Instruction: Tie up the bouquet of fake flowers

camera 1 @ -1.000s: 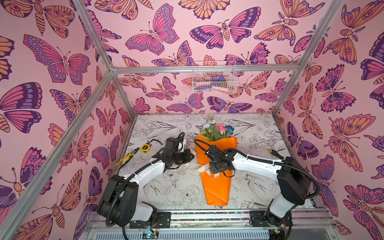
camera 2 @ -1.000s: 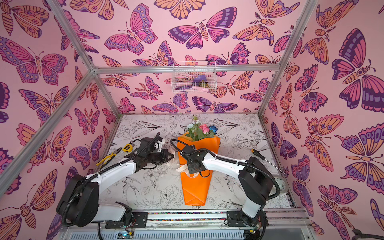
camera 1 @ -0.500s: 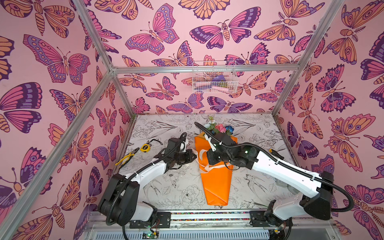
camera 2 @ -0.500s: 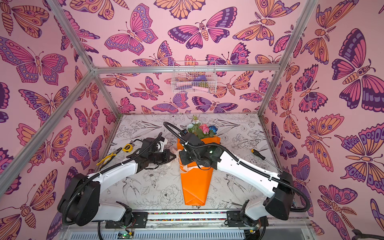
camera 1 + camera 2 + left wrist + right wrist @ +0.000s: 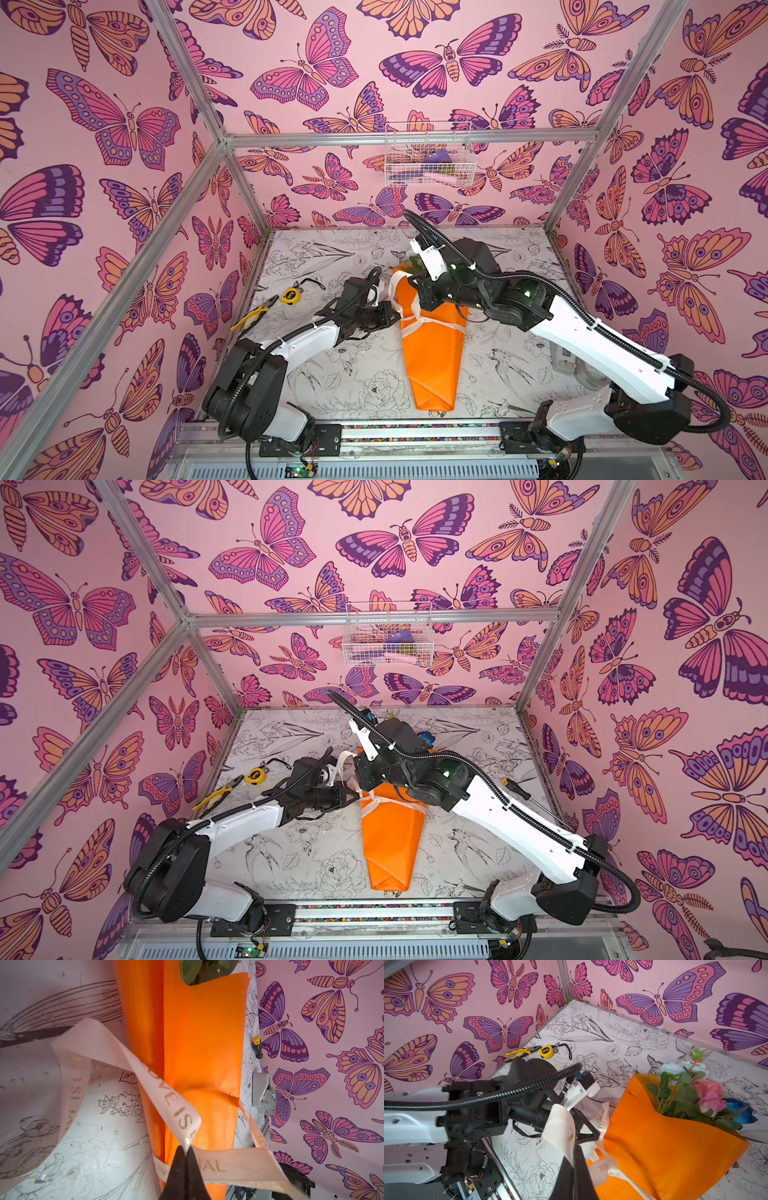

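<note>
The bouquet of fake flowers lies on the table in its orange paper cone, narrow end toward the front. Its pink, white and blue blooms show in the right wrist view; my right arm covers most of them in both top views. A cream ribbon runs round the cone's middle. At the cone's left edge, my left gripper is shut on that ribbon. My right gripper reaches across the cone's upper left and is shut on another stretch of the ribbon, held raised.
Yellow pliers and a yellow tape measure lie by the left wall. A screwdriver and a grey device sit near the right wall. A wire basket hangs on the back wall.
My right gripper has shut on the ribbon and carried it up from the cone's middle, back and left, the arm stretching over the blooms. The left gripper has stayed nearly still.
</note>
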`<state>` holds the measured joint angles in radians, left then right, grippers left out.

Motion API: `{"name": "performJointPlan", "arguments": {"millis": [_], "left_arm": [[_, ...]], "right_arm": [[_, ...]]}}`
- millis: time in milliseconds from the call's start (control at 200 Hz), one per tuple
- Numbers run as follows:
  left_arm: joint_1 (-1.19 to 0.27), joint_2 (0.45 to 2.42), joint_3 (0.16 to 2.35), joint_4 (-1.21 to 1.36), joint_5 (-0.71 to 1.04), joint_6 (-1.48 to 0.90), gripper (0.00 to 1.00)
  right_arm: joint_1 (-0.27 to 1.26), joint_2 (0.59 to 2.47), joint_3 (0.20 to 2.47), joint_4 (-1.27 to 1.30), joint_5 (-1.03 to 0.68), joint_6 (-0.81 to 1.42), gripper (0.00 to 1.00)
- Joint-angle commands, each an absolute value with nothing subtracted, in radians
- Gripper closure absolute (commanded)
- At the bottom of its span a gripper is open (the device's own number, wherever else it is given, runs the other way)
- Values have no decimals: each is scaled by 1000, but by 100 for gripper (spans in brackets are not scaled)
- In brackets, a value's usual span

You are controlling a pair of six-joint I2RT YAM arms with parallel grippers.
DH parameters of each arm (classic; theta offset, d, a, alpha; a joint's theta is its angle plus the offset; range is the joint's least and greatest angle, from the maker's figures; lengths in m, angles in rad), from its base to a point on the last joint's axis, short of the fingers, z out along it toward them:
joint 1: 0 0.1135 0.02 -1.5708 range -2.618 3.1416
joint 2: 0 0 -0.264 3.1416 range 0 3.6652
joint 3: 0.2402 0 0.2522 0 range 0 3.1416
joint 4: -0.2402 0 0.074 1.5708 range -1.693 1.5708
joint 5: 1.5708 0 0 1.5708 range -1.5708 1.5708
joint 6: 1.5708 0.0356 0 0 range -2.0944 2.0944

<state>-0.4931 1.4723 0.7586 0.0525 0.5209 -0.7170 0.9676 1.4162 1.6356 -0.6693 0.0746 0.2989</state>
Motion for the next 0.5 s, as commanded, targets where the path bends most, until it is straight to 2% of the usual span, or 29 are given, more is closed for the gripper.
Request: {"name": "performJointPlan", "arguments": {"millis": [0,110,245,496], "left_arm": [[-503,1501,772,89,543,-730,100],[-505,1517,772,111,549,-742,99],[-505,1523,763,116,541,-746,99],[-505,1538,750,116,533,-750,100]], "right_arm": [[969,1433,1674,-649,13,268,100],[970,1423,1660,-625,7,281,100],[968,1374,1564,-616,102,350,100],[964,1198,1227,-687,268,696,100]]}}
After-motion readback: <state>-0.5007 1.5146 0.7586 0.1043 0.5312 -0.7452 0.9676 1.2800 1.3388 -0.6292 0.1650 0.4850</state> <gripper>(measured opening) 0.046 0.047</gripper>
